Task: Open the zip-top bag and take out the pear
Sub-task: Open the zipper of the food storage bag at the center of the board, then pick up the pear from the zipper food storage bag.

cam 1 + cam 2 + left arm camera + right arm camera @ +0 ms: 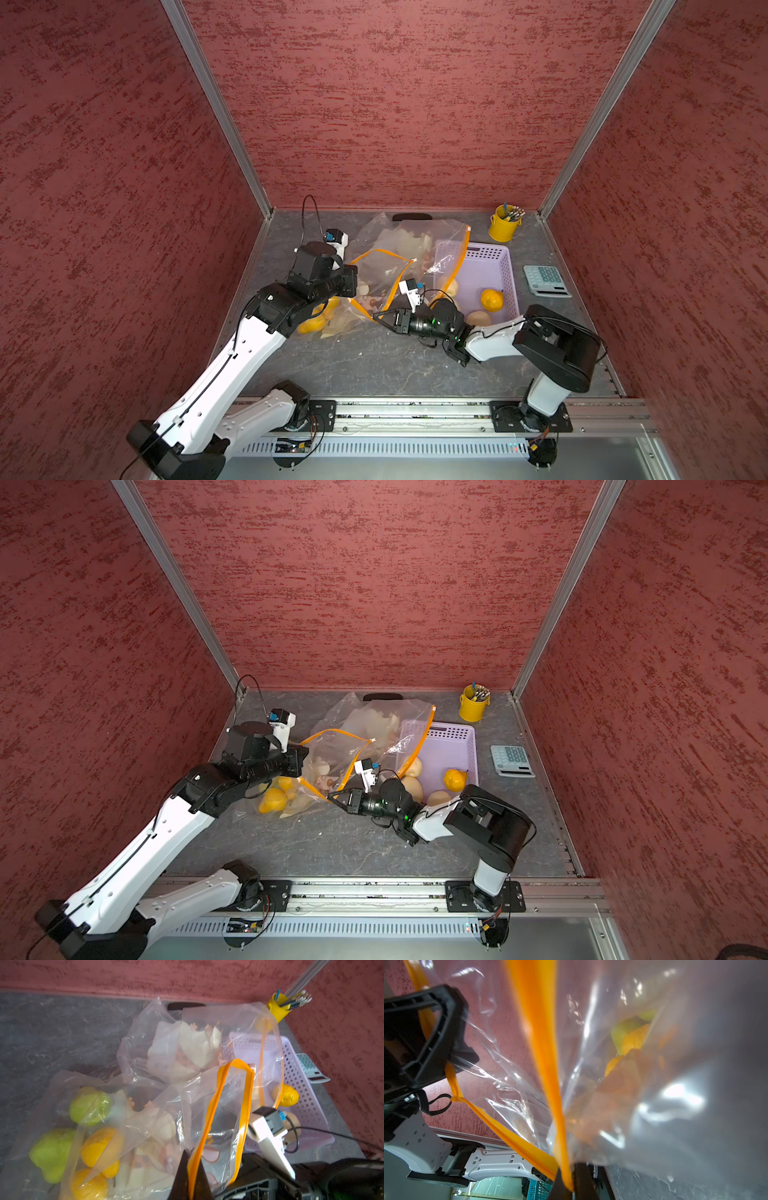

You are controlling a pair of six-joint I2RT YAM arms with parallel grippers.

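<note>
light: bright, even, diffuse | shadows: soft, short, on table (374, 365) | glare: white patches on bag (675, 1095), right wrist view | focus: that view blurred close up; left wrist view soft | edges: top views wide-angle, splayed

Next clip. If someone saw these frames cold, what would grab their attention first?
The clear zip-top bag mid-table, its orange zip strip stretched into a loop between the left gripper and right gripper, both pinched shut on it. Next, yellow and green fruit bunched inside it, and the lilac basket on its right-arm side, holding more fruit.
</note>
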